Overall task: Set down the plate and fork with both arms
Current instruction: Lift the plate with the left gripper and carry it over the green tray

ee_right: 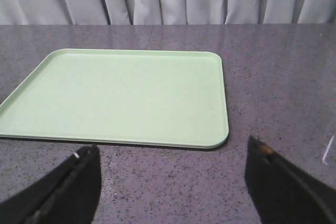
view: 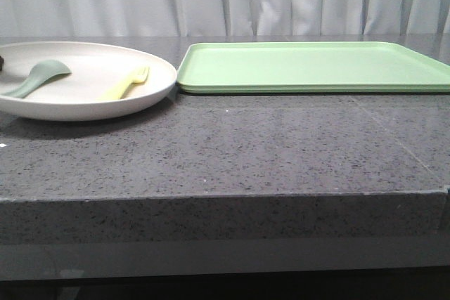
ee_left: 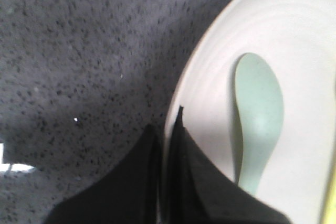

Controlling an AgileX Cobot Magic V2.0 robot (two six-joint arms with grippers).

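Note:
The cream plate (view: pixel 84 100) lies at the left of the grey table. The pale-yellow fork (view: pixel 126 83) lies in it, towards the tray, beside a muted green spoon (view: pixel 35 79). In the left wrist view, my left gripper (ee_left: pixel 167 119) is shut on the plate's rim (ee_left: pixel 210 40), one finger outside and one inside, close to the spoon (ee_left: pixel 257 114). A sliver of the fork (ee_left: pixel 332 192) shows at that view's edge. My right gripper (ee_right: pixel 172 145) is open and empty above the bare table, just before the tray's near edge.
A flat light-green tray (view: pixel 309 68) lies empty at the back right, touching or nearly touching the plate; it also shows in the right wrist view (ee_right: pixel 121 95). A white curtain hangs behind the table. The table's front edge (view: pixel 225 198) runs across the front view.

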